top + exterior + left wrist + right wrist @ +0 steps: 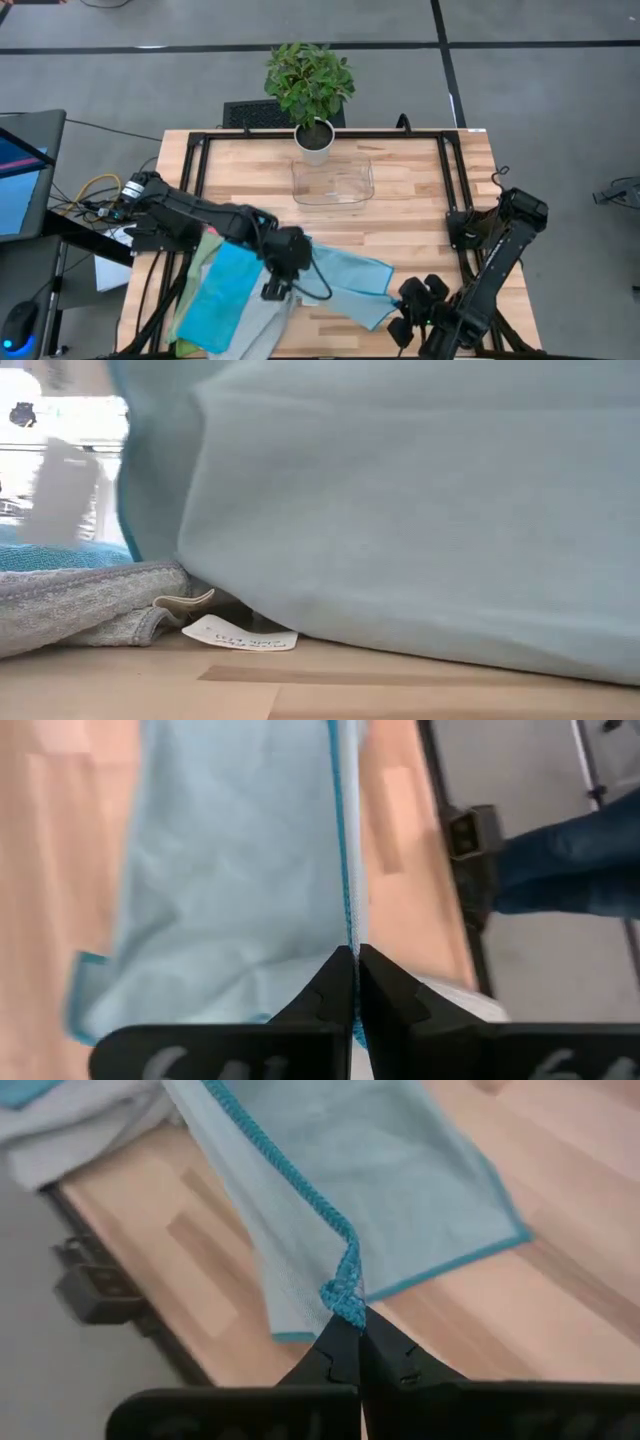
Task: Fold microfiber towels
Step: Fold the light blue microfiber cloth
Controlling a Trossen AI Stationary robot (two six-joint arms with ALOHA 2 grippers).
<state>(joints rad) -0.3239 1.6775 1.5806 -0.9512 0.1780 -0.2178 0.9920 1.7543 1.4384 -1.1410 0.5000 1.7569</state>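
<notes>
I am looking down on the wooden table (420, 190), where the light towel with teal edging (345, 282) is stretching across the near edge, its long axis running left to right between my two arms and sagging slightly toward the right end. My left arm is reaching in from the left side over the pile of other towels (225, 300), a bright blue one on top with grey and green showing beneath, and its left gripper (275, 290) is pointing down at the towel's left end. The left wrist view is showing me that its fingers (325, 995) are pinched fully together on the teal hem, with the cloth hanging away from them in a long sheet. My right arm is coming in from the near right corner, bent low, and the right gripper (397, 322) is sitting at the towel's right corner; its jaws are likewise clamped tight on the stitched corner of the hem. Farther back, a clear plastic tray (333, 181) is lying just in front of a potted plant (311, 92).
</notes>
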